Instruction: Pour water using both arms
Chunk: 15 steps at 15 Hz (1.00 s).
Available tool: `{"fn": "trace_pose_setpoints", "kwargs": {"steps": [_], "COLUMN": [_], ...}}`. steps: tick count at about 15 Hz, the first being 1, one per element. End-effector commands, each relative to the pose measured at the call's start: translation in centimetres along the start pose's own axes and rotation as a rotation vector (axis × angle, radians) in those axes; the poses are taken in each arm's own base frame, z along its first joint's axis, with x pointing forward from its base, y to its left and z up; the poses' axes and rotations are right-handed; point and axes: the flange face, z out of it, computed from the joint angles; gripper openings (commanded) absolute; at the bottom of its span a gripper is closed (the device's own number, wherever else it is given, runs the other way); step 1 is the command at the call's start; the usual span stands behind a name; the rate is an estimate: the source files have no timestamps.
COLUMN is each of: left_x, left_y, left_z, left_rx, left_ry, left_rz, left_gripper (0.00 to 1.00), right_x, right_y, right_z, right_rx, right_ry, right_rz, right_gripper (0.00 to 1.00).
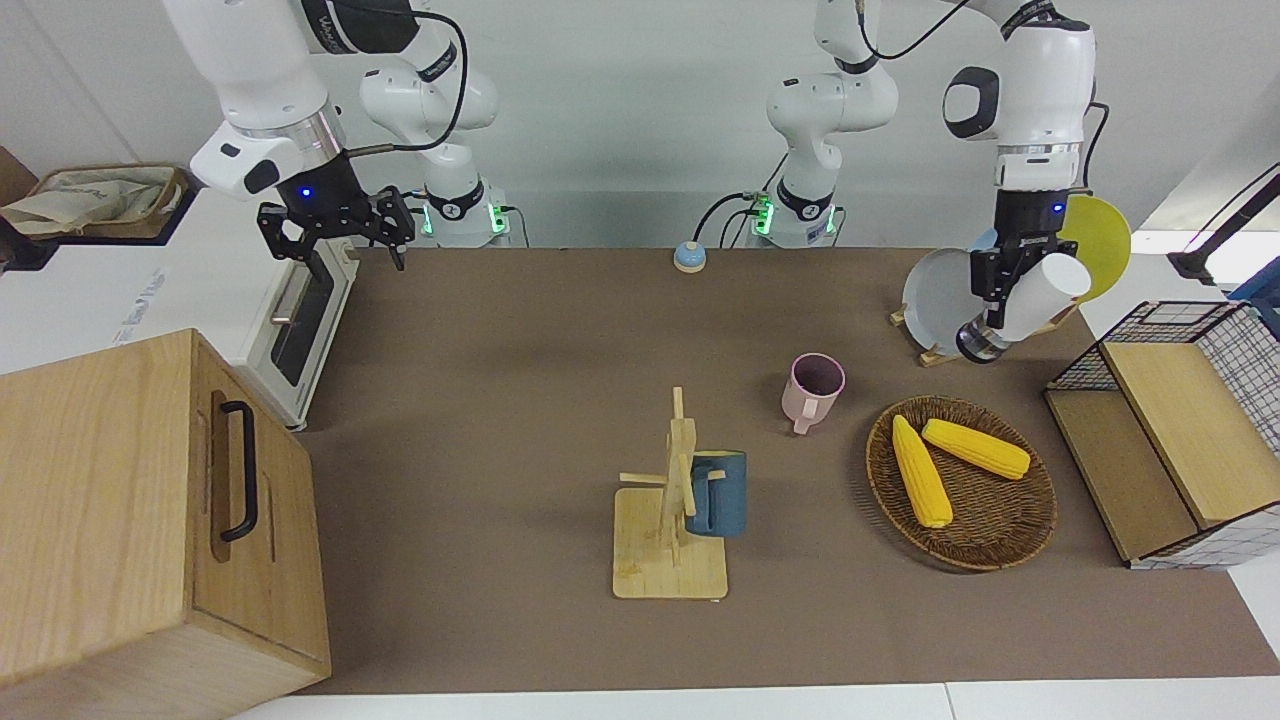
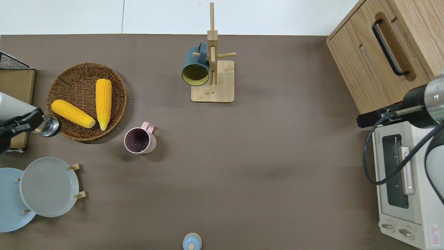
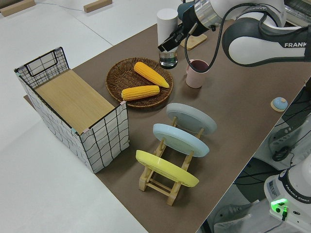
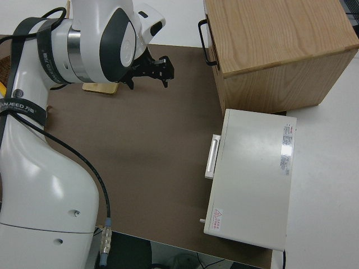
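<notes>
My left gripper (image 1: 1012, 288) is shut on a white bottle (image 1: 1040, 290) with a silvery end (image 2: 48, 125). The bottle is tilted with that end downward, in the air over the wicker basket's (image 2: 76, 74) rim. The left side view shows the gripper (image 3: 171, 42) clamped across the bottle (image 3: 167, 22). A pink mug (image 1: 815, 385) stands upright and apart on the table (image 2: 138, 140). My right gripper (image 1: 340, 235) hangs open and empty over the bare table, as the right side view confirms (image 4: 148, 70).
Two corn cobs (image 1: 920, 470) lie in the basket. A blue mug (image 2: 196, 67) hangs on a wooden mug tree (image 2: 212, 81). A plate rack (image 2: 48, 185), a wire crate (image 1: 1170, 420), a wooden cabinet (image 2: 381, 52) and a small blue knob (image 1: 688, 257) ring the table.
</notes>
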Motion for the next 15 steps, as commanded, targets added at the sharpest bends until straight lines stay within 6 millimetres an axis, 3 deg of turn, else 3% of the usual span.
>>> {"fn": "trace_pose_setpoints", "kwargs": {"steps": [1,5,7,12,15], "left_x": [4.6,7.7,10.3,12.0,13.4], "left_y": [-1.5,-3.7,-5.0,-10.1,-13.1], "left_z": [-1.1,-1.6,-2.3,-2.0,-0.1], "left_rx": [0.038,0.064,0.079,0.137,0.134], "left_ry": [0.068,0.114,0.145,0.147,0.146], "left_rz": [-0.016,-0.041,-0.059,0.027,0.033], "left_gripper": [0.00,0.00,0.00,0.00,0.00], "right_x": [-0.1,0.0,0.0,-0.1,-0.1], "right_y": [0.1,-0.1,-0.1,0.1,0.1], "right_z": [-0.3,-0.3,-0.3,-0.3,-0.3], "right_rx": [-0.012,-0.012,-0.012,-0.012,-0.012], "right_ry": [-0.009,-0.009,-0.009,-0.009,-0.009], "right_rz": [-0.003,-0.006,-0.006,-0.003,-0.003], "right_gripper": [0.983,0.983,0.983,0.983,0.983]}}
